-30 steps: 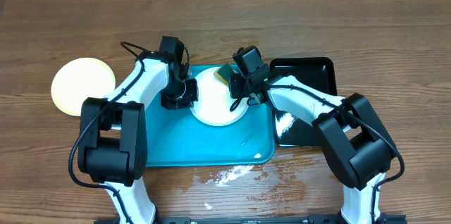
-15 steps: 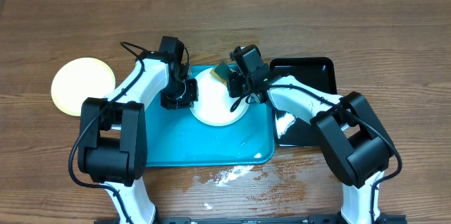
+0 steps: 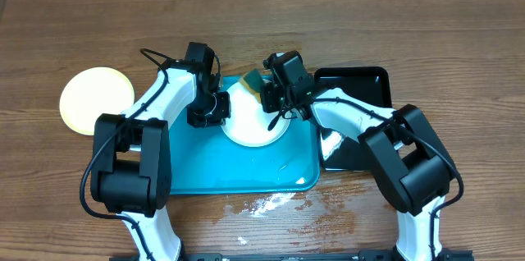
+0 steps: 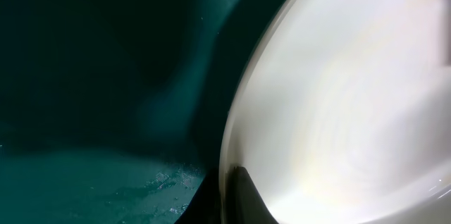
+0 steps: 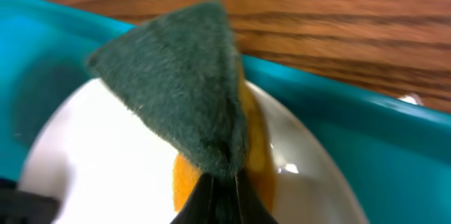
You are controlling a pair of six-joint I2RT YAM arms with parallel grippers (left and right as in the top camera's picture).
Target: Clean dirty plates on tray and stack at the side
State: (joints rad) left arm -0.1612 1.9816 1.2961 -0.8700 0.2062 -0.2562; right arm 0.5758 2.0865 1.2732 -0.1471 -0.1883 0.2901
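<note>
A white plate [image 3: 250, 121] lies in the far part of the turquoise tray [image 3: 238, 167]. My left gripper [image 3: 212, 107] is shut on the plate's left rim; in the left wrist view a dark finger [image 4: 243, 196] lies over the plate [image 4: 338, 97], with the tray [image 4: 106, 76] beside it. My right gripper [image 3: 277, 90] is shut on a green-and-yellow sponge [image 3: 259, 83] at the plate's far rim. In the right wrist view the sponge [image 5: 183, 76] sticks out from the gripper [image 5: 224, 189] over the plate [image 5: 99, 160]. A pale yellow plate [image 3: 97, 99] sits on the wood to the left.
A glossy black tray [image 3: 365, 89] lies right of the turquoise one, with a white reflection [image 3: 330, 140] on its near left part. Shiny patches [image 3: 267, 203] mark the table in front of the tray. Water glistens in the tray's near right corner [image 3: 291, 171].
My right gripper has slid the sponge a little farther back and left along the plate's far rim. The left gripper and the plate have stayed put.
</note>
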